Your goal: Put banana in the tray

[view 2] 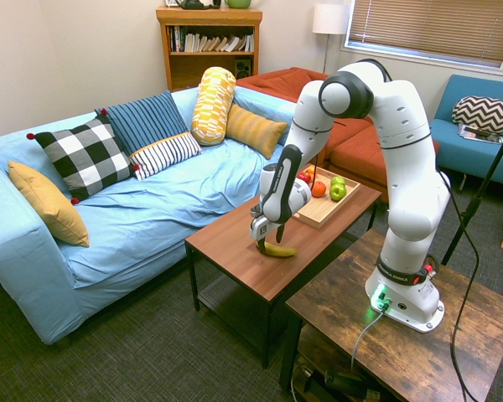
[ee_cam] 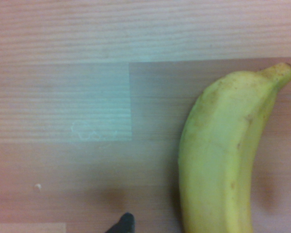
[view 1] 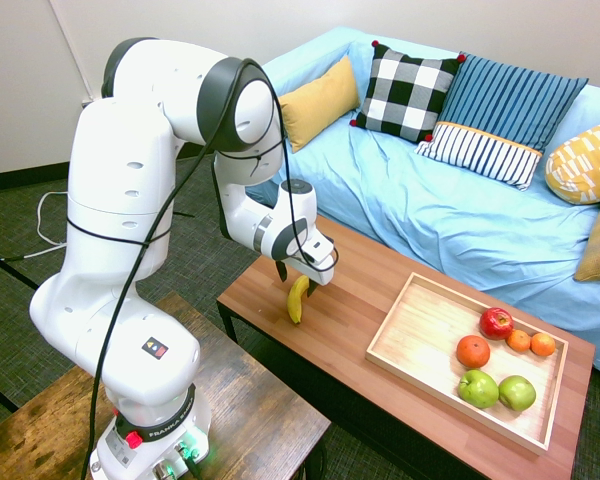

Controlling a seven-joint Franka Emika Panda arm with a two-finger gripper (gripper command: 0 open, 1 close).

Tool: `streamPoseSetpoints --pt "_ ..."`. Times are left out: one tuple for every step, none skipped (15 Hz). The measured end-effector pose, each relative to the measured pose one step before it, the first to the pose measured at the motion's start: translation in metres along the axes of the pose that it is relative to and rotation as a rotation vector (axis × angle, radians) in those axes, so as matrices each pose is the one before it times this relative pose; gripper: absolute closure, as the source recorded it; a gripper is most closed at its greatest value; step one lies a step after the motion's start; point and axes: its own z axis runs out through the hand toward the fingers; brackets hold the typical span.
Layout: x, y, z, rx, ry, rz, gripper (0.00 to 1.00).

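Tool [view 1: 296, 272] over banana [view 1: 297, 298], tray [view 1: 412, 338] apart

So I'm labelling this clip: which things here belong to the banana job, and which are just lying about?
Job:
banana, on the table
tray, light wood
gripper, over the banana

Lying about:
red apple
oranges
green apples
sofa with cushions

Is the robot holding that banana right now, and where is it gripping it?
It cannot be told: the gripper sits at the upper end of the banana, which touches the table.
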Motion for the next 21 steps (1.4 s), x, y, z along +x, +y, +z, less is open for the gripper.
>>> streamPoseSetpoints --pt "0.00075 -0.00119 0.00359 0.00027 0.00039 0.00425 0.0" --pt "0.00072 -0.00117 0.00269 -0.00014 -0.00073 0.00216 0.0" --pt "0.00009 -0.00096 0.00235 -0.00069 -0.00232 0.00151 1.0" --pt "-0.00001 -0.00068 0.00161 -0.00011 -0.00198 0.00297 1.0" --pt "0.00079 0.0001 0.00123 0.00019 -0.00172 0.00275 1.0" --pt "0.00079 0.00068 0.00152 -0.00062 -0.00206 0.0036 1.0" --pt "0.00075 0.00078 0.00162 -0.00079 -0.00102 0.00281 1.0" --pt "0.00098 0.00095 0.00136 0.00012 0.00044 0.00254 1.0" --pt "0.00162 0.00065 0.0009 0.00198 0.00125 0.00079 1.0" --pt "0.00111 -0.00021 0.00051 0.0017 0.00062 -0.00036 1.0" --pt "0.00069 0.00007 0.0009 0.00209 0.00036 0.00104 1.0" --pt "0.00026 0.0002 0.00106 0.00303 0.00234 -0.00007 1.0" --pt "-0.00069 -0.0007 0.00014 0.0038 0.00062 -0.0007 1.0" --pt "-0.00072 -0.00069 -0.00002 0.00229 -0.00135 -0.00115 1.0" --pt "0.00033 -0.00022 -0.00007 0.00091 0.00006 -0.00175 1.0" --pt "0.00021 -0.0001 -0.00003 0.00047 0.00005 -0.00149 1.0" --pt "0.00007 0.0 0.0 -0.00086 0.00023 -0.0007 1.0" --pt "0.00023 -0.00039 -0.00009 -0.0025 -0.00045 -0.00009 1.0" --pt "0.00029 -0.00046 -0.00019 -0.00247 -0.00241 0.00266 1.0" --pt "0.00122 0.00055 -0.0006 -0.00066 -0.00023 0.00531 1.0" --pt "0.00193 0.00173 -0.00126 -0.00727 -0.00212 0.00408 1.0"
